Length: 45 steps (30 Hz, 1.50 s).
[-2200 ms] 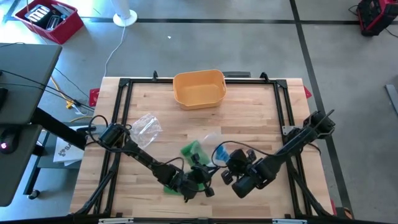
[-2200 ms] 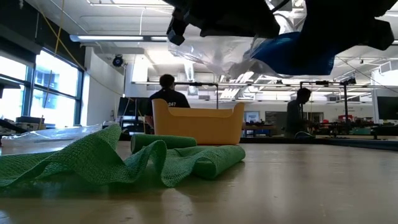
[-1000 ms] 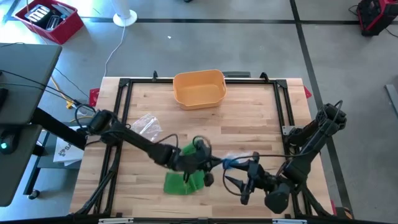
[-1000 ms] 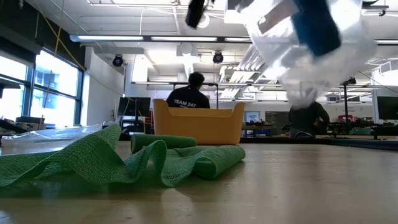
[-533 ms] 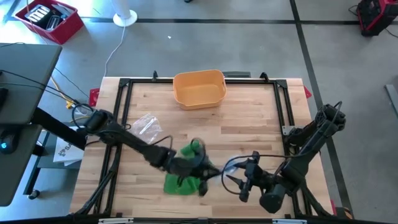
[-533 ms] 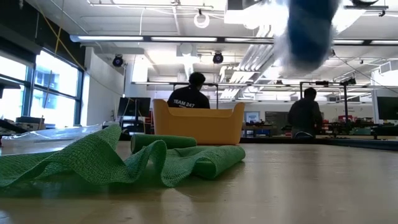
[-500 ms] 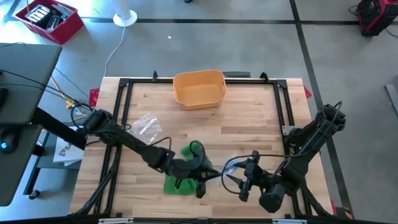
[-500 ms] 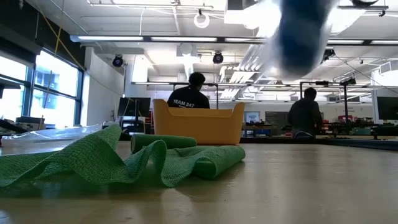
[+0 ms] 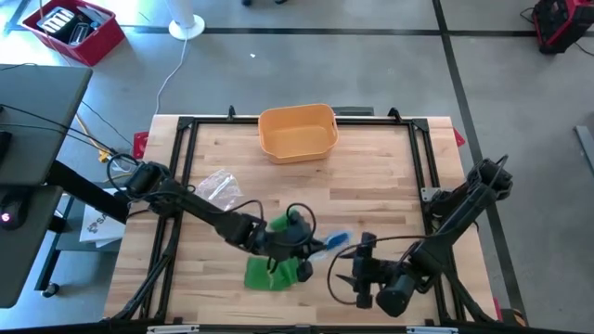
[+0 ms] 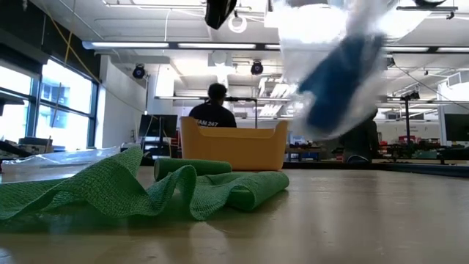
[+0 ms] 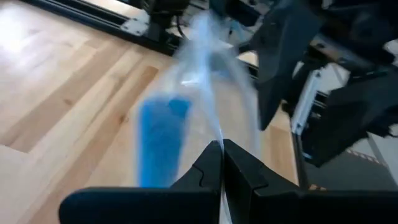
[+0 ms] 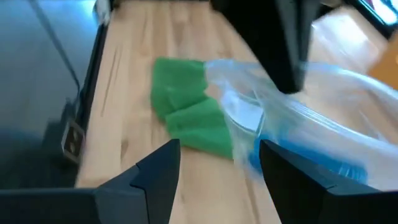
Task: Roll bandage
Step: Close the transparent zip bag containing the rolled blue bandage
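Note:
A loose green bandage (image 9: pixel 271 271) lies crumpled on the wooden table, partly rolled at its far end (image 9: pixel 284 224); the low view shows it flat on the tabletop (image 10: pixel 146 189). My left gripper (image 9: pixel 311 246) is shut on a clear plastic bag (image 10: pixel 330 51) with a blue bandage roll (image 9: pixel 336 241) inside, held above the table just right of the green bandage. My right gripper (image 9: pixel 343 272) stands open to the right of the bag, its fingers pointing at it (image 12: pixel 298 146) without touching. My left gripper pinches the clear bag's plastic (image 11: pixel 216 132) between its two shut fingers, coming in slanted downward from the table's left. The bag hangs clear of the table, and the blue roll (image 11: pixel 161 140) sits tilted inside it.
An orange basket (image 9: pixel 297 132) stands at the table's far middle. Another crumpled clear bag (image 9: pixel 219 186) lies at the left. A black frame (image 9: pixel 422 148) runs round the tabletop. People show in the room beyond the table.
My right gripper has risen, rolled its wrist and drifted a little toward the table's left, staying open. The bag with the blue roll has swung under my left gripper and now hangs with the roll tilted.

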Each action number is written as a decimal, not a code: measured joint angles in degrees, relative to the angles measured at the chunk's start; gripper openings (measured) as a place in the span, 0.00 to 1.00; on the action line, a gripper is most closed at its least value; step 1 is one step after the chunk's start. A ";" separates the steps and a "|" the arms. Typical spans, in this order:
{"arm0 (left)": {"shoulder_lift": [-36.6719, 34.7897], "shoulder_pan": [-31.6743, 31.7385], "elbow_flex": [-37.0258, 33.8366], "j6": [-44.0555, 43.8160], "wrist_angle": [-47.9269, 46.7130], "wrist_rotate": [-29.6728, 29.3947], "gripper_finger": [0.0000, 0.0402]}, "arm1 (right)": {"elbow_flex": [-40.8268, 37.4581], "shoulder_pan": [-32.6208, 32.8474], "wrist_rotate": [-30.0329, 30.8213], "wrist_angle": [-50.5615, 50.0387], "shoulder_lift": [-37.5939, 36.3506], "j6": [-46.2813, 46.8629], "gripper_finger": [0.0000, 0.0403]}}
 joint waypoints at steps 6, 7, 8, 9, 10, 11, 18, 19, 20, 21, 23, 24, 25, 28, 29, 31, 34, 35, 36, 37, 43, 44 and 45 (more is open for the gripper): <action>0.00 0.24 0.00 -0.33 -1.88 1.52 0.00 | -0.02 -1.29 -0.41 4.17 1.97 -14.91 0.52; 0.00 0.24 0.00 -0.44 -2.39 1.43 0.00 | -0.01 -1.52 -0.33 4.97 1.97 -15.66 0.52; 0.00 0.19 0.00 -0.51 -2.64 1.48 0.00 | 0.21 -1.60 -0.01 5.63 1.97 -16.60 0.52; 0.00 0.17 0.00 -0.90 -2.75 1.57 0.00 | 0.76 -1.59 0.20 5.74 1.97 -17.39 0.52; 0.00 0.17 0.00 -1.33 -2.92 1.60 0.00 | 1.46 -1.59 0.23 5.81 1.97 -18.10 0.52; 0.00 0.17 0.00 -1.44 -3.02 1.73 0.00 | 2.14 -1.59 0.29 5.81 1.97 -18.74 0.52; 0.02 0.17 0.00 -0.91 -3.02 2.51 0.00 | 3.29 -4.58 -0.91 1.20 1.91 -17.68 0.52; 0.02 0.17 0.00 -0.89 -2.98 2.51 0.00 | 2.91 -5.41 -2.26 0.15 1.97 -16.74 0.52; 0.02 0.17 0.00 -0.88 -2.89 2.51 0.00 | 2.47 -6.15 -3.18 -0.88 2.11 -15.48 0.51; 0.02 0.17 0.00 -0.81 -2.79 2.51 0.00 | 1.98 -6.68 -3.82 -1.92 2.22 -14.03 0.50; 0.04 0.07 0.00 0.05 -2.32 2.34 0.00 | 0.98 -7.64 -5.95 -2.89 2.28 -11.02 0.47; 0.04 -0.06 0.00 0.18 -2.21 1.95 0.00 | 0.73 -8.02 -6.59 -2.78 2.28 -9.45 0.44; 0.04 -0.23 0.00 0.52 -2.16 1.56 0.01 | 0.55 -8.10 -6.90 -2.70 2.28 -7.80 0.40; 0.04 -0.26 0.00 2.57 -2.19 1.31 0.05 | 0.37 -8.06 -7.04 -2.81 2.28 -6.11 0.25; 0.04 -0.26 0.00 3.46 -2.20 1.30 0.07 | 0.38 -7.96 -7.01 -2.88 2.28 -6.30 0.18; 0.04 -0.02 0.01 5.07 -2.69 1.14 0.11 | 0.39 -7.92 -7.04 -3.93 2.28 -6.93 0.06; 0.04 0.98 0.02 7.20 -4.66 1.05 0.19 | 0.37 -7.89 -6.86 -7.16 2.28 -4.31 0.03; -0.16 1.09 0.02 7.94 -5.81 1.00 0.21 | 0.37 -7.91 -6.41 -8.38 2.28 -2.78 0.04; -0.51 1.22 0.02 8.77 -7.24 0.95 0.23 | 0.02 -7.91 -6.05 -9.09 2.26 -1.44 0.03; -1.17 1.34 0.02 9.47 -8.90 0.70 0.25 | -0.75 -7.91 -5.91 -9.32 2.15 -0.27 0.02; -5.03 -1.94 0.07 9.76 -18.38 -7.41 0.30 | -8.79 -7.28 -6.00 -5.44 0.88 7.48 0.00; -5.18 -2.72 0.07 10.21 -19.02 -9.09 0.30 | -9.82 -7.15 -5.93 -4.11 0.88 8.00 0.00; -5.33 -3.58 0.04 11.00 -19.19 -10.31 0.29 | -10.61 -7.07 -5.76 -2.57 0.88 8.04 0.00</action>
